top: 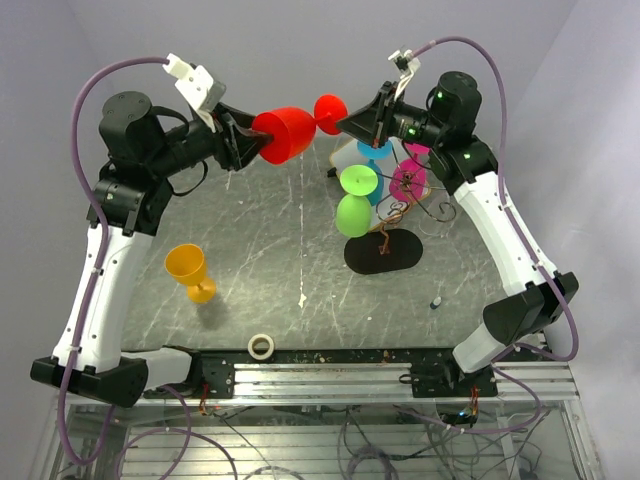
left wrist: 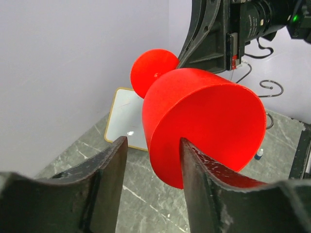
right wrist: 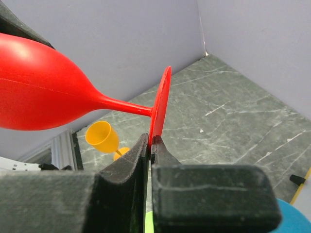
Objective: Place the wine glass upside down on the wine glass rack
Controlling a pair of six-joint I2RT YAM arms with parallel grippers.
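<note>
Lilac walls (top: 300,40), grey tabletop (top: 260,270) (white-veined)

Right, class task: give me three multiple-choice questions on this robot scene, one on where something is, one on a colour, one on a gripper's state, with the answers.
1. The orange glass is:
A. on the table, left side
B. held in the air
C. on the floor

2. The wine glass held in the air is:
A. green
B. red
C. blue

3. The right gripper is:
A. open and empty
B. shut on the wine glass's bowl
C. shut on the wine glass's foot

Answers:
1 A, it rests on the marbled top, left of centre.
2 B, its bowl, stem and foot are all red.
3 C, the fingers pinch the edge of the round foot.
</note>
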